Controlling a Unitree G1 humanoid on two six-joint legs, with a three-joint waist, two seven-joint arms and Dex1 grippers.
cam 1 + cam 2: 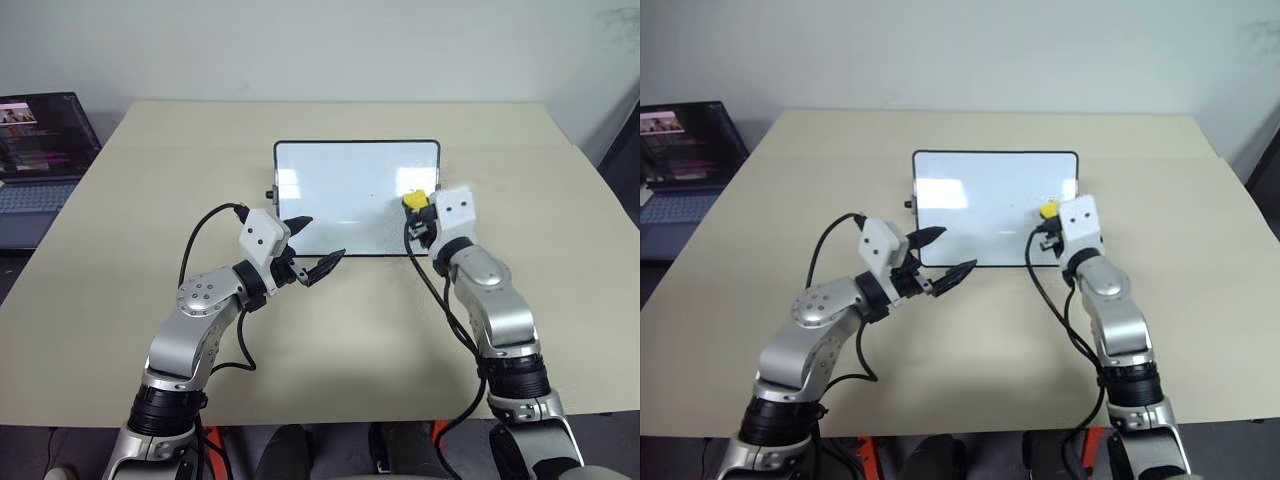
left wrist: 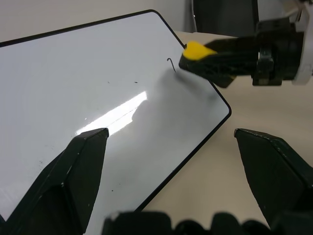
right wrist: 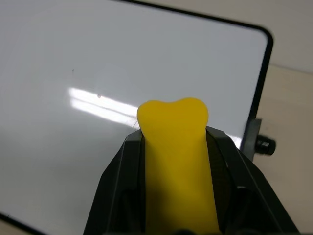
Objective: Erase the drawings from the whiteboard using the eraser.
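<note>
Right pincer [image 1: 418,212] clamped on the yellow eraser [image 1: 414,201], over the whiteboard [image 1: 340,190] near its right edge.

Left wrist view catches a thin hooked black mark [image 2: 170,63] just beside the eraser tip; head views don't resolve it. Left pincer [image 1: 318,245] spread open, holding nothing, at the board's near edge. Whiteboard lies mid-surface [image 1: 150,200], bare room all round. Laptop [image 1: 40,150] off the far left edge.

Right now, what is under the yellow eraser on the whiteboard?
Under the eraser, held by the right end effector, lies glossy whiteboard surface. One small curl of black marker shows beside it; any ink directly beneath it is covered.
</note>
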